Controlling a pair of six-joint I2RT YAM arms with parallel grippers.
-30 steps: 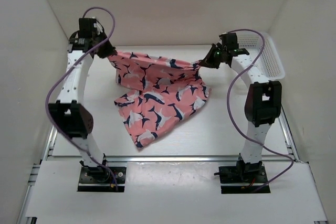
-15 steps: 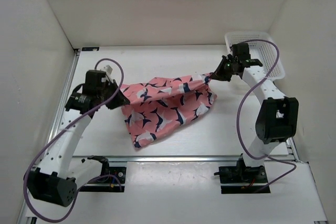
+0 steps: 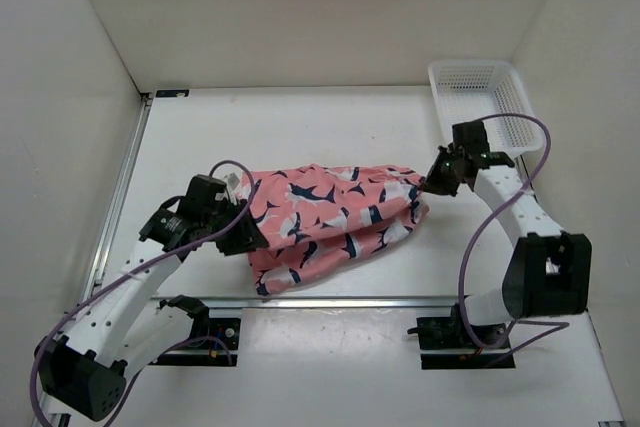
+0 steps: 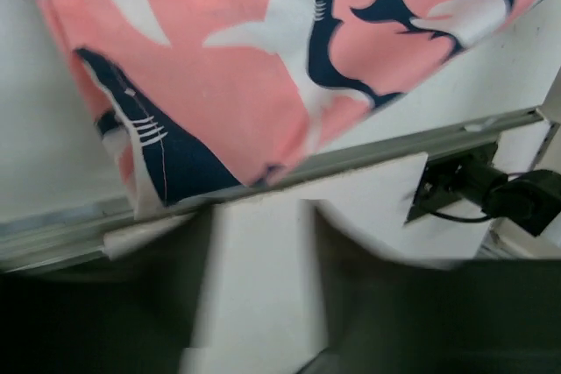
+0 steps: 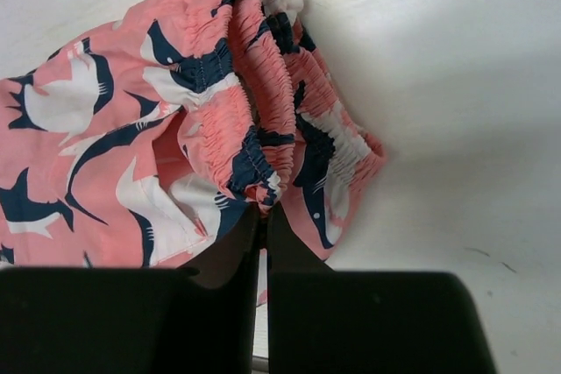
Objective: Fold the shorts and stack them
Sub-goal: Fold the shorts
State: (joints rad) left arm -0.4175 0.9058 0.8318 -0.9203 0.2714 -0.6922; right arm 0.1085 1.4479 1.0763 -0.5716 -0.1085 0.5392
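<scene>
The coral-pink shorts (image 3: pixel 330 212) with navy-and-white shark shapes lie doubled over in the middle of the table, waistband to the right. My right gripper (image 3: pixel 432 185) is low at their right end. In the right wrist view it (image 5: pixel 263 212) is shut on the gathered waistband of the shorts (image 5: pixel 131 129). My left gripper (image 3: pixel 252 239) is at their near-left edge. In the blurred left wrist view its jaws (image 4: pixel 263 216) stand apart with only white surface between them, and the shorts (image 4: pixel 263 41) lie just beyond the fingertips.
A white mesh basket (image 3: pixel 480 97) stands at the back right corner. A metal rail (image 3: pixel 330 300) runs along the table's near edge, close to the shorts' lower hem. The right arm's base mount (image 4: pixel 473 190) and its cable show in the left wrist view.
Both arms have come down and toward the near edge, laying the stretched, hanging shorts on the table. The left gripper has opened and let go of the fabric. The right still holds the waistband.
</scene>
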